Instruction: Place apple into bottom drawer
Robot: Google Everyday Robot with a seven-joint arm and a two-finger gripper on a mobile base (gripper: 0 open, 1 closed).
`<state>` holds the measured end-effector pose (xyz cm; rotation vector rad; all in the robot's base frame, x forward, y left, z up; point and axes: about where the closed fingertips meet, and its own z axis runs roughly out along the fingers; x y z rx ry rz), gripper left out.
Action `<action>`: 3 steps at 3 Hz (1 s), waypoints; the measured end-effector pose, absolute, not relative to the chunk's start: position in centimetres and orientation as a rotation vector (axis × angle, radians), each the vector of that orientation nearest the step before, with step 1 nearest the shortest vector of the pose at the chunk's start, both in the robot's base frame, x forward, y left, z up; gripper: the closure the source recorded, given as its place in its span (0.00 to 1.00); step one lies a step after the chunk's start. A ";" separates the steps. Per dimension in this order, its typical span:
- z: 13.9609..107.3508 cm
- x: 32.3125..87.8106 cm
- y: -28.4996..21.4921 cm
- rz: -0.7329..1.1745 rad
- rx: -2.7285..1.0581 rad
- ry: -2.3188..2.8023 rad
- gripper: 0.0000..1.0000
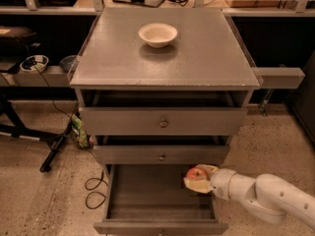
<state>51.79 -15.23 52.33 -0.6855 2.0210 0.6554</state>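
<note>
The apple (pixel 195 174) is small, red with a yellowish patch, and sits between the cream fingers of my gripper (pixel 198 178). The gripper is shut on it and hangs over the right side of the open bottom drawer (pixel 157 193). The white arm reaches in from the lower right. The bottom drawer is pulled out, its dark inside bare, its front edge at the bottom of the view. The apple is above the drawer floor, not resting on it.
A cream bowl (pixel 157 34) stands on the cabinet top (pixel 197 58). The top drawer (pixel 162 122) and middle drawer (pixel 161 155) are slightly pulled out. Black cables (pixel 93 188) and a stand leg (pixel 54 151) lie on the floor at the left.
</note>
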 end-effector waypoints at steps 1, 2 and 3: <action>50.1 51.7 -14.4 0.736 -0.688 2.002 1.00; 46.1 52.2 -12.3 0.836 -0.718 2.000 1.00; 46.1 52.2 -12.3 0.836 -0.718 2.000 1.00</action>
